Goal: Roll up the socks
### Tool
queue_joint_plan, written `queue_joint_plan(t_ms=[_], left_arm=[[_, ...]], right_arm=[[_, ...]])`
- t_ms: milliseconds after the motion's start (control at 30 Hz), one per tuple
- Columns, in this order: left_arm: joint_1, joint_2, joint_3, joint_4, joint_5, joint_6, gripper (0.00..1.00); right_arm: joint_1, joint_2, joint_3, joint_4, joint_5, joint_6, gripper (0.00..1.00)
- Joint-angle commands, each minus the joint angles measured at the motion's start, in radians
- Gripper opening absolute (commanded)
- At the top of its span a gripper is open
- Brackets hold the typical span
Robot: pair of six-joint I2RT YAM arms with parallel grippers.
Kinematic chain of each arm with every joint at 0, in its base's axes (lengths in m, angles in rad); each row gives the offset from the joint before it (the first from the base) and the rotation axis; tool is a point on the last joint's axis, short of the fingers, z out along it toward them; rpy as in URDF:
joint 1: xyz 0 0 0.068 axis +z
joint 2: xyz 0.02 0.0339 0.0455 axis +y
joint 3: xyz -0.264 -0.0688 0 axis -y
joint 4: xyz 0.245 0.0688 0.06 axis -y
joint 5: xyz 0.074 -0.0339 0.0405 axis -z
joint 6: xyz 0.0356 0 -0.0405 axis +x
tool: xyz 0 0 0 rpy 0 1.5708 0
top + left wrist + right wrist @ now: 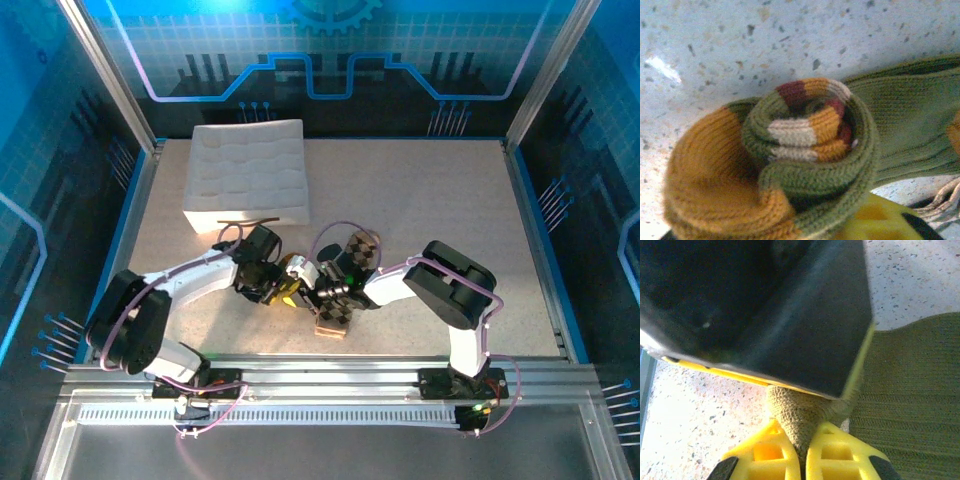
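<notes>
- Overhead, blue lit walls with a circuit pattern and metal posts close the cell on all sides.
- The pale speckled table [430, 200] carries everything.
- A white quilted tray [250, 172] lies at the far left of the table, apart from the socks.
- Both arms bend inward and meet near the middle of the table.
- The argyle sock [360, 248] lies flat under the right arm's wrist.
- The green sock [805, 150] is wound into a spiral at its orange end, and the rest of it is flat on the table.
- The right gripper [802, 450] is clenched on a knit fold of the green sock, just beside the spiral.
- The left gripper [281, 290] is at the spiral. A yellow pad [875, 217] shows just under the spiral, but I cannot tell if the jaws press it.
</notes>
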Motion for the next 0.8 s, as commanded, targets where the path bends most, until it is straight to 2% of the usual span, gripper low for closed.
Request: queue_joint_plan(t_ms=[0,67,167,233,367,500,633,767], left_arm=[[-0.014,0.093,-0.021,-0.104,-0.001,0.021,0.14],[-0.018,0.112,-0.011,-0.151,0.006,0.025,0.04],[-0.024,0.129,0.009,-0.209,0.011,0.029,0.0],[-0.026,0.138,0.026,-0.231,0.011,0.032,0.0],[-0.027,0.173,0.082,-0.268,0.015,0.043,0.0],[-0.028,0.216,0.133,-0.292,0.028,0.064,0.0],[-0.028,0.261,0.172,-0.308,0.052,0.086,0.0],[-0.026,0.287,0.191,-0.305,0.073,0.096,0.0]], right_arm=[[-0.012,0.051,-0.084,-0.265,0.083,-0.036,0.01],[-0.006,0.003,-0.094,-0.219,0.09,-0.09,0.12],[0.022,-0.095,-0.104,-0.186,0.14,-0.192,0.39],[0.05,-0.163,-0.119,-0.149,0.211,-0.257,0.48],[0.115,-0.23,-0.116,-0.125,0.4,-0.334,0.54],[0.198,-0.23,-0.1,-0.096,0.576,-0.389,0.59],[0.236,-0.187,-0.052,-0.101,0.67,-0.405,0.61],[0.244,-0.123,-0.012,-0.12,0.691,-0.412,0.6]])
